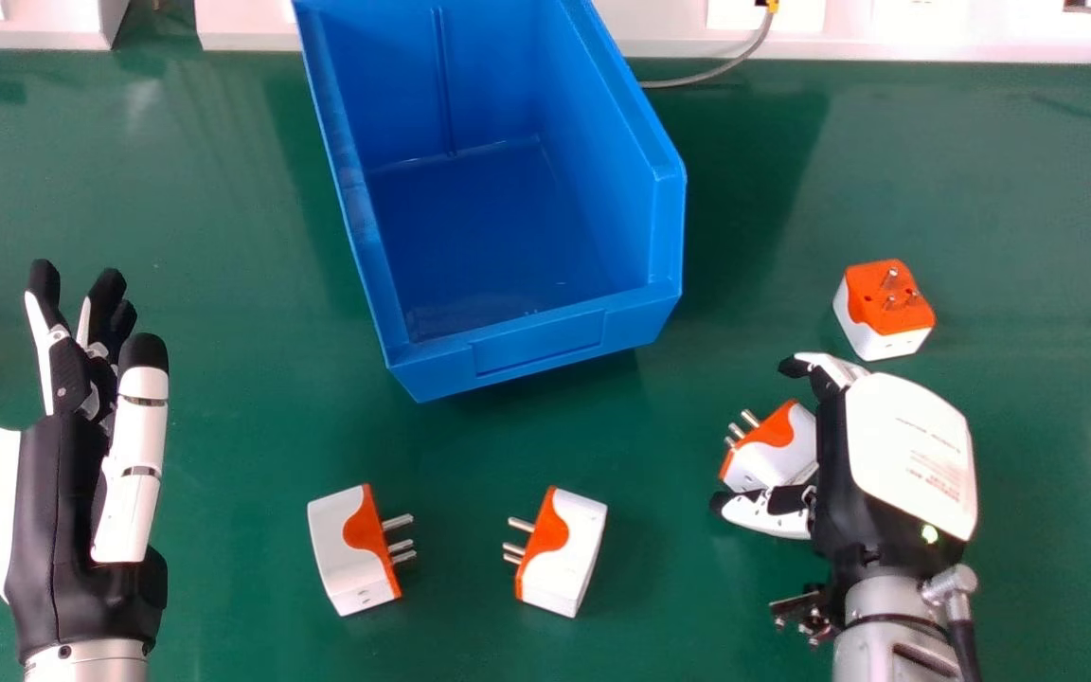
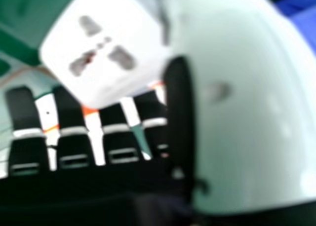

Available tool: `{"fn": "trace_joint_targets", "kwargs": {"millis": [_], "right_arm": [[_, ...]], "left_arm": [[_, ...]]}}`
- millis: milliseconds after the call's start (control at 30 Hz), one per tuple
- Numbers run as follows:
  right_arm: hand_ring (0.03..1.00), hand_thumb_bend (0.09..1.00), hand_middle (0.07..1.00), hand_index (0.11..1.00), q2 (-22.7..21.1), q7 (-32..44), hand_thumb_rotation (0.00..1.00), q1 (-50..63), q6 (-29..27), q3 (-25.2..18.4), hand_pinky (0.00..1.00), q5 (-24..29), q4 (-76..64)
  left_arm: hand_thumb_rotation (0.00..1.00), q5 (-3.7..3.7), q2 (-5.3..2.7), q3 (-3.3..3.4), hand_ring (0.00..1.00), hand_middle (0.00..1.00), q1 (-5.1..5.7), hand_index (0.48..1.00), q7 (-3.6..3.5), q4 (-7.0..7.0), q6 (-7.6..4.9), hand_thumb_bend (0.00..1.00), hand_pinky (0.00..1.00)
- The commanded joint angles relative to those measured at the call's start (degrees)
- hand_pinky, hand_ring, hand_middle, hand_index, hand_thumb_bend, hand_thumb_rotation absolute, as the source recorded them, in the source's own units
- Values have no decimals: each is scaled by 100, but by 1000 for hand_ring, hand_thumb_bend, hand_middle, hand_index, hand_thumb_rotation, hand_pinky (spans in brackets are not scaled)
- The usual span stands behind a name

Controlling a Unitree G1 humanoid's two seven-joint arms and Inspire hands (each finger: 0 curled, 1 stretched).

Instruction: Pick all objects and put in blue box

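Note:
My right hand [image 1: 905,455] is at the right, around a white and orange plug adapter [image 1: 778,450], fingers beyond it, thumb on its near side; a gap shows between fingers and adapter. In the right hand view the adapter's white slotted face [image 2: 103,46] lies between the fingers and thumb of my right hand [image 2: 247,117]. Another adapter [image 1: 886,311] lies farther back, prongs up. Two more, a left one [image 1: 351,549] and a right one [image 1: 564,554], lie nearer the front, prongs facing each other. The blue box [image 1: 531,346] contains no adapters. My left hand [image 1: 62,511] is open at the left.
The green table [image 1: 176,407] extends around the box and adapters. White housings [image 1: 886,45] line the back edge, with a grey cable [image 1: 711,73] running behind the box.

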Motion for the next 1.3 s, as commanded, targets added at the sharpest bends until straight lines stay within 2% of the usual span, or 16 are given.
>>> {"fn": "trace_joint_targets", "kwargs": {"millis": [0, 67, 133, 233, 333, 433, 533, 667, 733, 800, 867, 1000, 1100, 1167, 1200, 1267], "right_arm": [[538, 469, 662, 651, -184, -203, 1, 150, -148, -138, 376, 101, 178], [485, 478, 608, 632, -177, -278, 0, 169, -321, -186, 330, 202, 195], [455, 482, 570, 599, -181, -274, 0, 188, -403, -208, 305, 272, 155], [431, 482, 533, 587, -174, -240, 0, 215, -509, -253, 283, 388, 99], [425, 481, 528, 592, -132, -218, 0, 237, -546, -310, 277, 494, 41], [425, 482, 526, 583, -125, -165, 0, 246, -452, -304, 278, 474, -35], [428, 483, 530, 578, -104, -83, 0, 278, -390, -321, 279, 507, -158], [432, 485, 538, 564, -131, -125, 0, 302, -429, -323, 283, 491, -244], [437, 483, 537, 582, -156, -167, 0, 327, -509, -333, 292, 487, -292], [441, 484, 549, 563, -170, -106, 0, 368, -487, -345, 296, 475, -420], [440, 485, 560, 548, -176, 29, 0, 466, -358, -335, 295, 403, -745], [429, 489, 532, 546, -250, 118, 0, 704, -459, -320, 301, 351, -1335], [406, 486, 503, 553, -207, 281, 0, 907, -426, -337, 282, 389, -1850], [399, 485, 498, 556, -208, 332, 0, 1038, -527, -325, 274, 398, -2157], [397, 484, 496, 556, -223, 342, 0, 1108, -612, -300, 271, 385, -2316], [390, 483, 491, 557, -321, 336, 0, 1209, -900, -235, 265, 361, -2556]], "left_arm": [[730, 2, 9, 23, 985, 983, 25, 976, 8, -111, -54, 331, 1000], [743, 12, -2, 27, 983, 981, 28, 973, 13, -110, -78, 339, 1000], [733, -5, -4, 24, 977, 975, 29, 966, 3, -123, -59, 339, 997], [708, 15, 1, 15, 977, 975, 37, 965, 5, -140, -35, 331, 999], [696, 13, 11, 0, 982, 980, 46, 970, -21, -147, -29, 339, 1000], [680, -42, 3, -14, 988, 986, 57, 978, -50, -181, 16, 343, 1000], [651, 17, -10, -18, 982, 981, 77, 974, 0, -234, 75, 326, 993], [635, -41, -15, -28, 981, 979, 91, 970, -50, -242, 77, 349, 990], [630, 7, -14, -29, 983, 981, 108, 972, -32, -256, 69, 349, 989], [634, 27, -22, -31, 979, 979, 124, 969, -12, -278, 80, 337, 983], [630, 16, -14, -39, 977, 977, 141, 967, -28, -295, 95, 333, 980], [649, -45, -18, -46, 982, 981, 160, 970, -67, -306, 92, 317, 993], [651, -13, -16, -49, 985, 984, 175, 975, -45, -335, 120, 333, 998], [652, 34, -6, -50, 987, 986, 183, 977, -26, -346, 134, 346, 1000], [658, 0, -6, -53, 989, 987, 183, 979, -41, -358, 158, 347, 1000], [663, 6, -4, -50, 992, 990, 182, 980, -38, -362, 169, 338, 1000]]}}
